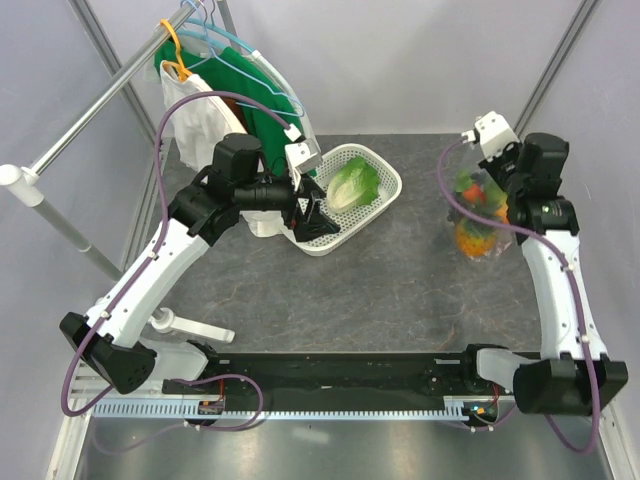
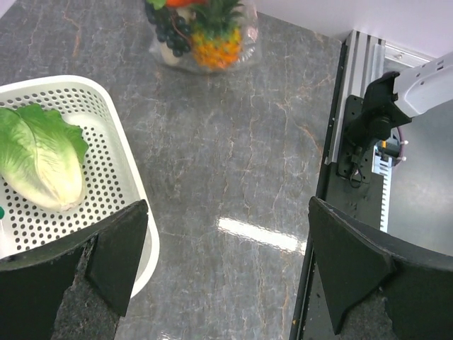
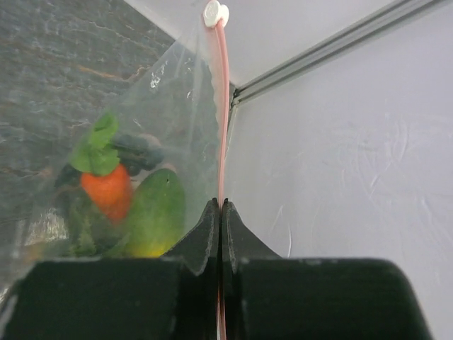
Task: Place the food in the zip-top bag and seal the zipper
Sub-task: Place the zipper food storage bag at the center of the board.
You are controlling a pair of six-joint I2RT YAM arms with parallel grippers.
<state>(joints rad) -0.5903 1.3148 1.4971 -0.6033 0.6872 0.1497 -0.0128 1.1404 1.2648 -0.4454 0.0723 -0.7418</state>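
Note:
The zip-top bag point(image 1: 478, 218) stands at the right of the table, held up by its top edge. Inside it I see the food: an orange-red piece point(image 3: 106, 193), a green piece point(image 3: 157, 212), dark grapes point(image 3: 134, 152) and a pineapple-like fruit point(image 2: 212, 42). My right gripper point(image 3: 221, 207) is shut on the pink zipper point(image 3: 223, 106), with the white slider point(image 3: 212, 13) at the strip's far end. My left gripper point(image 2: 226, 269) is open and empty, hovering by the near edge of the white basket point(image 2: 106, 177). A green lettuce point(image 2: 42, 163) lies in that basket.
The white lattice basket point(image 1: 392, 178) sits at the table's back centre. A clothes rail with hangers point(image 1: 215, 40), a green garment point(image 1: 265, 100) and a white one point(image 1: 205, 125) stands at the back left. A black rail point(image 1: 330, 375) runs along the near edge.

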